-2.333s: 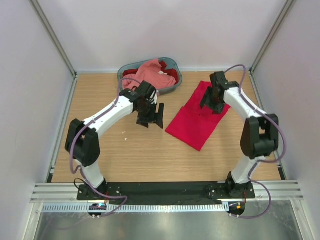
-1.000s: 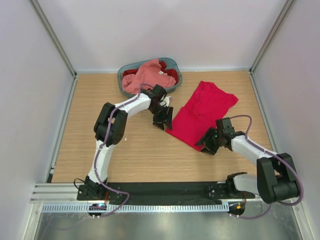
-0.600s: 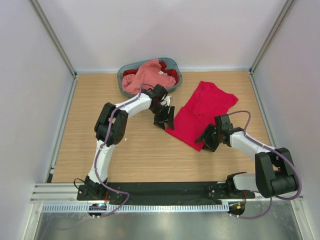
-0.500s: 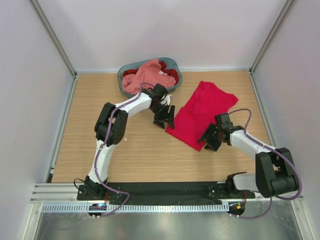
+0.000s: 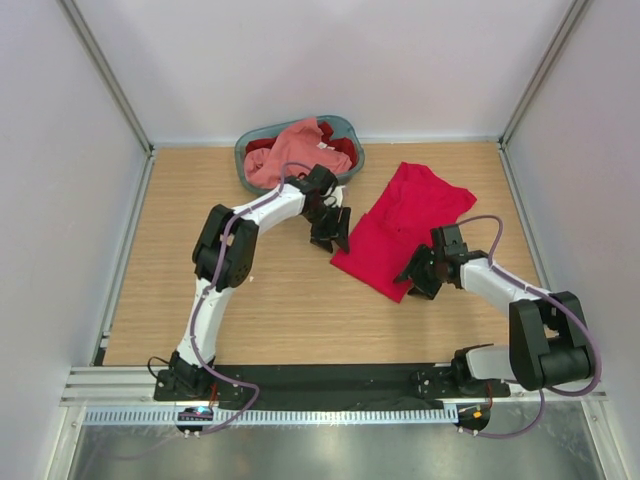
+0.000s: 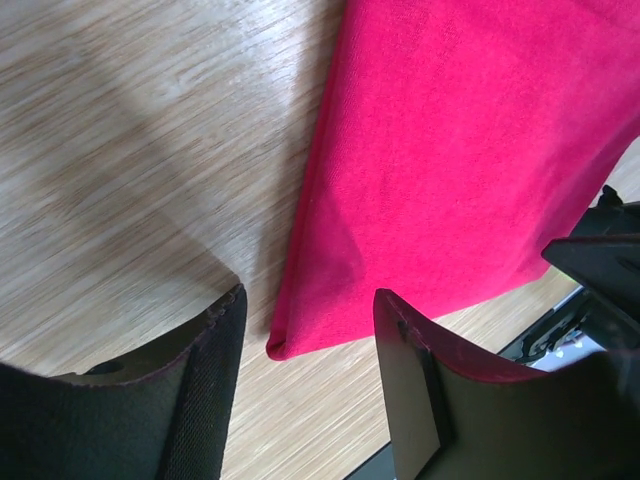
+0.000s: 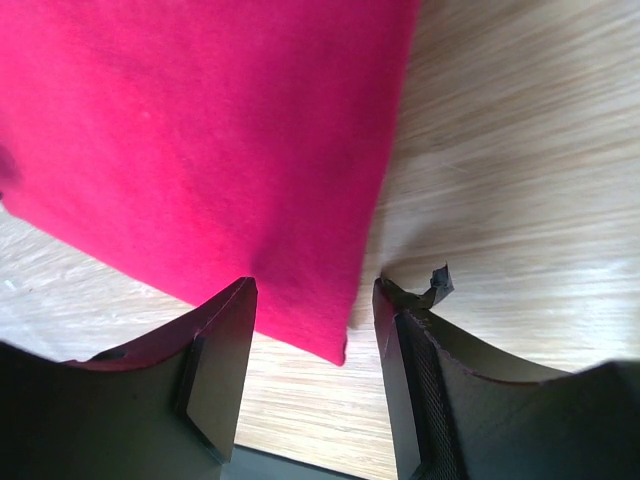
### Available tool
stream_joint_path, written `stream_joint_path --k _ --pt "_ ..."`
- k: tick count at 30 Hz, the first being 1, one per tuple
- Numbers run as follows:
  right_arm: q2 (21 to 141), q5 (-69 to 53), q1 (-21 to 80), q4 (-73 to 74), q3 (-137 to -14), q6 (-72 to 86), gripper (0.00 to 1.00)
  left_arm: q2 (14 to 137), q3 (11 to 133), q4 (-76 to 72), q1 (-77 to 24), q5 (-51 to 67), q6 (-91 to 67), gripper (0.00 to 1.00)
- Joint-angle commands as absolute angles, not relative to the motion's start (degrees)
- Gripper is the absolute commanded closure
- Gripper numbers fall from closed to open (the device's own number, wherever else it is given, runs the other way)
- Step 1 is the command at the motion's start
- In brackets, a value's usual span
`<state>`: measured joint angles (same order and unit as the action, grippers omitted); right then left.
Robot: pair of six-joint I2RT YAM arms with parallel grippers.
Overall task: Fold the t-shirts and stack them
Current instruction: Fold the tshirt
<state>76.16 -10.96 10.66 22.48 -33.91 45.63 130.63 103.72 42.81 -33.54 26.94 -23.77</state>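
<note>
A bright crimson t-shirt (image 5: 410,215) lies folded flat on the wooden table, right of centre. My left gripper (image 5: 331,232) is low at its left corner. In the left wrist view the jaws (image 6: 310,300) stand open astride that folded corner of the crimson shirt (image 6: 470,150). My right gripper (image 5: 418,272) is at the shirt's near corner. Its jaws (image 7: 315,290) are open too, with the tip of the crimson cloth (image 7: 200,130) between them. A salmon pink t-shirt (image 5: 295,145) and a darker red one (image 5: 342,146) lie crumpled in the basket.
The grey-blue oval basket (image 5: 240,152) stands at the back of the table, just behind my left arm. White enclosure walls close in the left, right and back. A black base plate and a metal rail run along the near edge.
The right arm swung from the shirt's far end to its near corner, then crept up to it. The left gripper edged right onto the left corner. The shirt has not moved.
</note>
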Motion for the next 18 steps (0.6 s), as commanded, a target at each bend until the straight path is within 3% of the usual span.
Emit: stream_joint_path --k 1,8,18 --pt "80.0 -10.5 10.8 21.0 -29.0 45.1 0.42 132.4 103.7 41.8 -34.1 29.0 -22.9 0.46" --pt "80.8 -10.4 12.1 20.3 -28.7 46.4 0.42 131.9 101.3 41.9 -34.2 28.2 -22.9 0.48" --pt "74.8 -7.2 12.2 26.6 -27.2 47.1 0.42 132.5 102.0 45.3 -34.2 26.9 -21.3 0.45"
